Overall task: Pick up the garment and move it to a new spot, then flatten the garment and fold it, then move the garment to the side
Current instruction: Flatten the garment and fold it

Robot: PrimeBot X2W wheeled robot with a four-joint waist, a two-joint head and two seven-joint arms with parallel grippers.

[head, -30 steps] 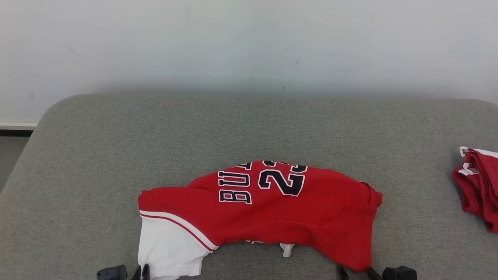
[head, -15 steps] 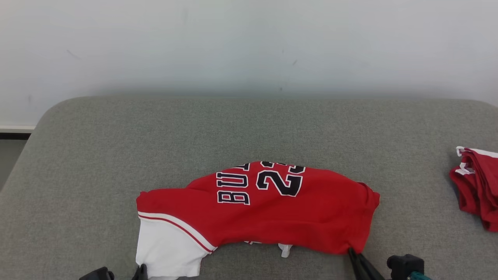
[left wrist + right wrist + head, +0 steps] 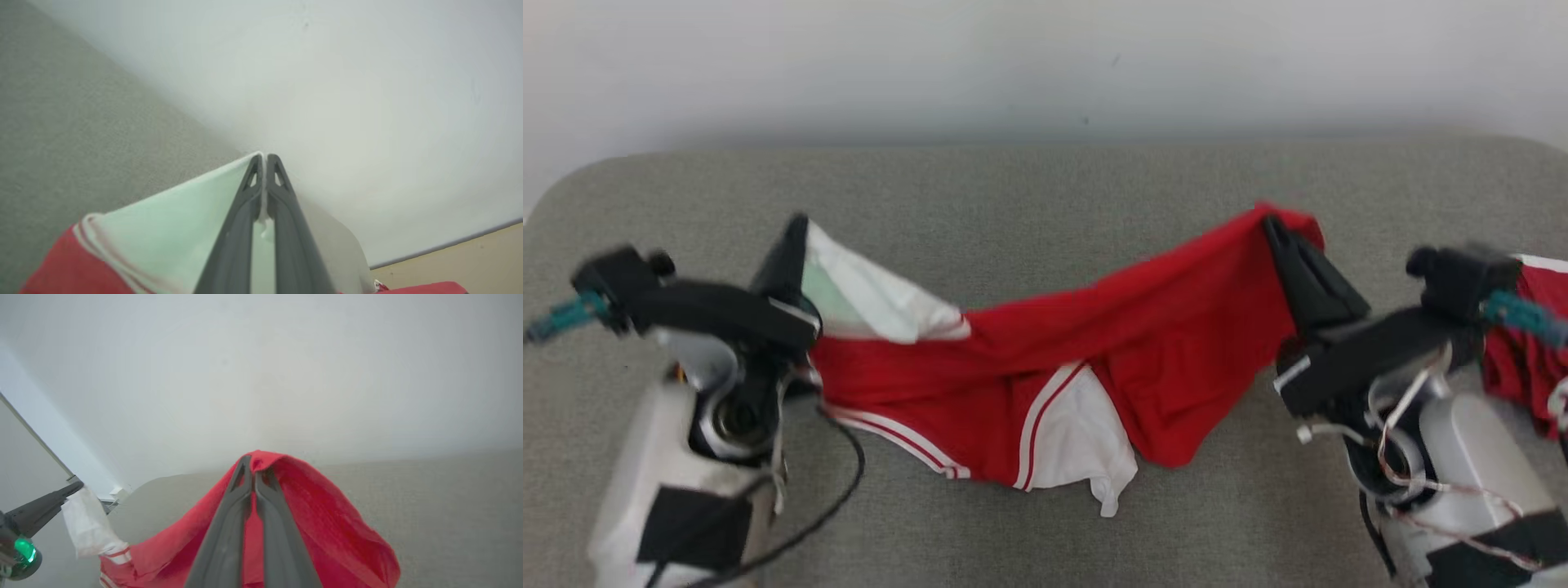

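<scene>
Red jersey (image 3: 1045, 359) sagging between both arms over grey padded surface (image 3: 1013, 188) | left gripper (image 3: 264, 157) clamped on its white corner | right gripper (image 3: 253, 459) clamped on its red edge

Grey fabric-topped surface (image 3: 1045, 180) w/ rounded corners, plain white wall (image 3: 1045, 65) behind, beige floor (image 3: 482, 257) strip.

Location type: plain indoor test room. Indicators: a grey fabric-covered bench (image 3: 1029, 188) with rounded corners, positioned against a bare white wall (image 3: 1013, 57).
</scene>
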